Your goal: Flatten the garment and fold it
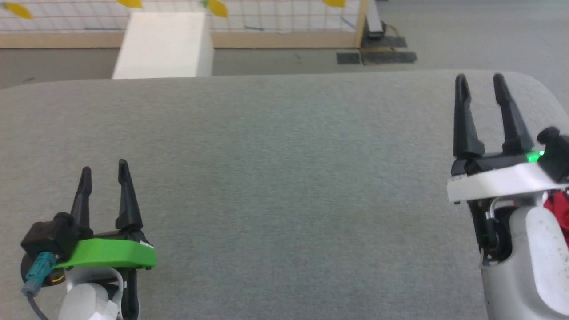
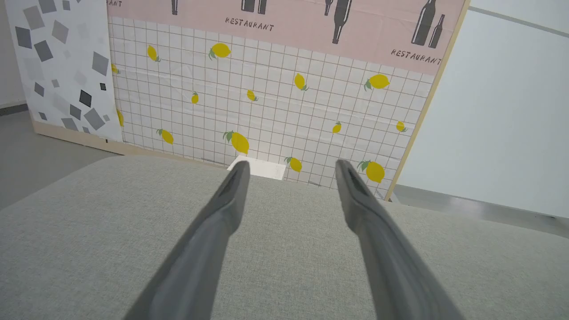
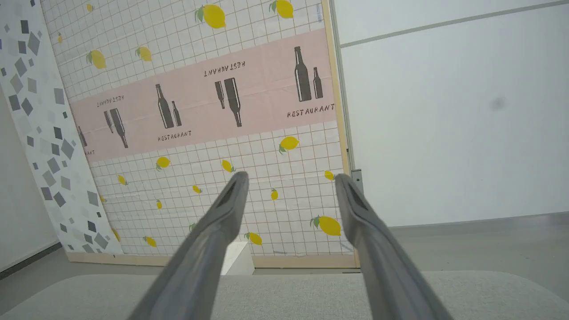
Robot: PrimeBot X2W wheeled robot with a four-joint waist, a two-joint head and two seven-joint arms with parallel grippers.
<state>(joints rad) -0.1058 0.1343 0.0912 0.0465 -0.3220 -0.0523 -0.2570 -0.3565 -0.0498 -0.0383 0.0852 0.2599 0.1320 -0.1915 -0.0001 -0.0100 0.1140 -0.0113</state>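
Head view: left gripper (image 1: 104,166) lower left, right gripper (image 1: 480,76) far right, both w/ jaws apart, gripping nothing, a wide stretch of grey table (image 1: 284,155) between them. Garment (image 1: 559,209): only a red scrap at the right edge by the right forearm; can't make out trim or print. Left wrist view: lemon-print panel (image 2: 266,111) past table's far edge. Right wrist view: table's rounded far rim, floor (image 3: 466,244) beyond

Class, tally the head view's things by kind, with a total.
Claws: 2 (left claw, right claw, both open)
Garment: 1 (red, mostly hidden behind the right arm)
White block: 1
Padded table: 1
Total: 5
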